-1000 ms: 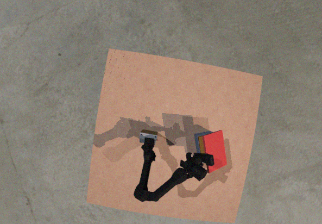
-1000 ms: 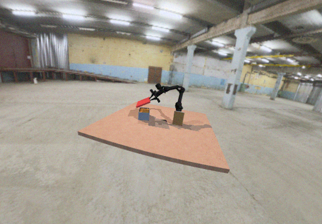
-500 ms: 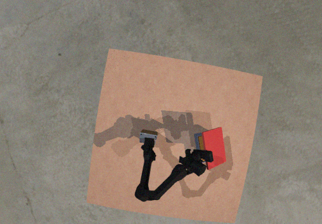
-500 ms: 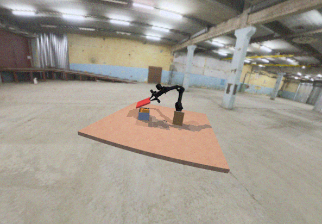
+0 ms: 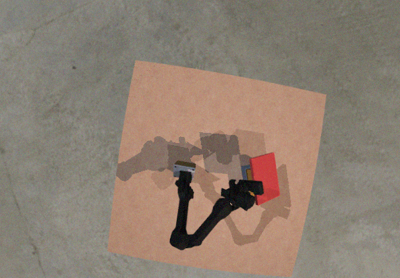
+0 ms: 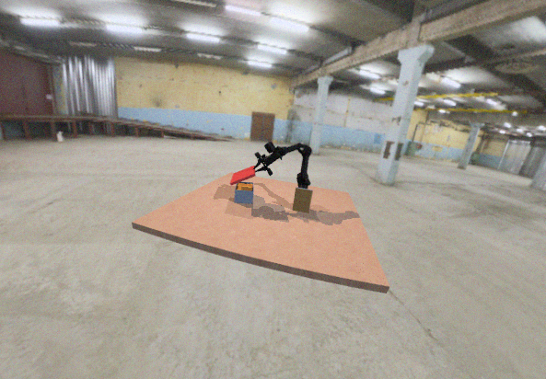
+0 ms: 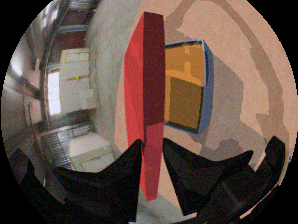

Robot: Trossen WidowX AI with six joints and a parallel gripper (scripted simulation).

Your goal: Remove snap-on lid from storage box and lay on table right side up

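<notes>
- A big old factory hall with a bare concrete floor point(image 5: 62, 135) point(image 6: 108, 285).
- Long bright lights point(image 6: 199, 38) overhead.
- Thick blue posts point(image 6: 404, 106).
- Worn yellow-and-blue walls point(image 6: 191, 87).
</notes>
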